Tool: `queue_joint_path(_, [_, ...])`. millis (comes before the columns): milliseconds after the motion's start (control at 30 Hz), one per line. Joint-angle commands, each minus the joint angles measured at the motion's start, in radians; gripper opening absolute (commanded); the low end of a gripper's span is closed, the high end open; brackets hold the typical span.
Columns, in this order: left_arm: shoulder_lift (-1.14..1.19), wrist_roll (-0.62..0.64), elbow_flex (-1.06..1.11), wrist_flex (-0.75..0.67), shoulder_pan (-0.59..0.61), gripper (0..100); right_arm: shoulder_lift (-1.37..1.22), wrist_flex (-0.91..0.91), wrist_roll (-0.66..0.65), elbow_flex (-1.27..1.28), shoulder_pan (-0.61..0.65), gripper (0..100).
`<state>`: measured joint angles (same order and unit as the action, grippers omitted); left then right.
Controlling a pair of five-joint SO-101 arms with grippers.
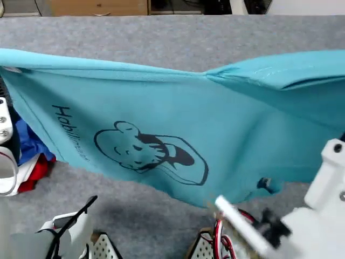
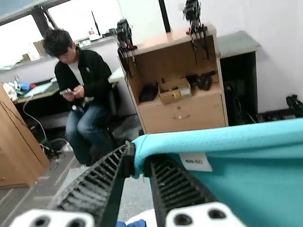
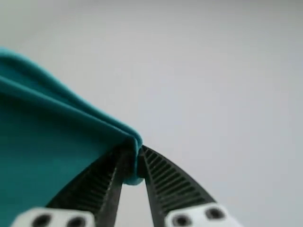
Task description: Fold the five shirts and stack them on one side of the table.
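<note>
Two grippers held one teal shirt (image 1: 161,124) stretched in the air above the grey table (image 1: 161,38), so the step in hand looked like spreading it flat before the first fold. At the far left of the high view a pile (image 1: 32,156) of blue, red and white cloth lay on the table, partly under the shirt's hanging edge. The left gripper (image 2: 139,165) had its jaws closed on the shirt's top edge, just beside the white label (image 2: 196,161), with only a narrow lip of cloth between the ribbed pads (image 2: 175,184). Across the middle the cloth hung fairly taut with the printed face towards the high camera, and its lower edge sagged down towards the arms. Further right a crease gathered and the top edge doubled over itself. The right gripper (image 3: 135,165) was clamped on that doubled edge, also close to its very rim. To do this well, I judged that both arms should come down together and level, letting the lower edge meet the table first and then drawing back so the body would roll out flat. Even tension mattered, since either thin bite might slip under a hard pull. The right side probably needed a little more stretch to clear the crease, and the landing should be kept away from the pile.
</note>
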<state>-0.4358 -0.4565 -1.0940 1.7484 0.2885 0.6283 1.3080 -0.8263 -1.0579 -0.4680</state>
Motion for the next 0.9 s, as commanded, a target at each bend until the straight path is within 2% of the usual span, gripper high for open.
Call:
queue_joint_path(0, [-0.007,-0.006,0.117,0.012,0.015,2,-0.015,0.069,-0.015,0.031,-0.005,0.2])
queue_joint_path(300, [-0.018,-0.028,0.623,-0.005,0.006,2,-0.022,0.077,-0.015,0.321,0.001,0.2])
queue_joint_path(500, [0.016,-0.083,0.896,-0.247,0.014,2,-0.016,0.011,-0.015,0.588,0.001,0.2])
queue_joint_path(600, [0.012,-0.083,0.916,-0.328,0.009,2,-0.008,-0.044,-0.015,0.642,-0.005,0.2])
queue_joint_path(867, [0.012,-0.081,0.850,-0.330,0.006,2,0.008,-0.052,-0.009,0.661,0.010,0.2])
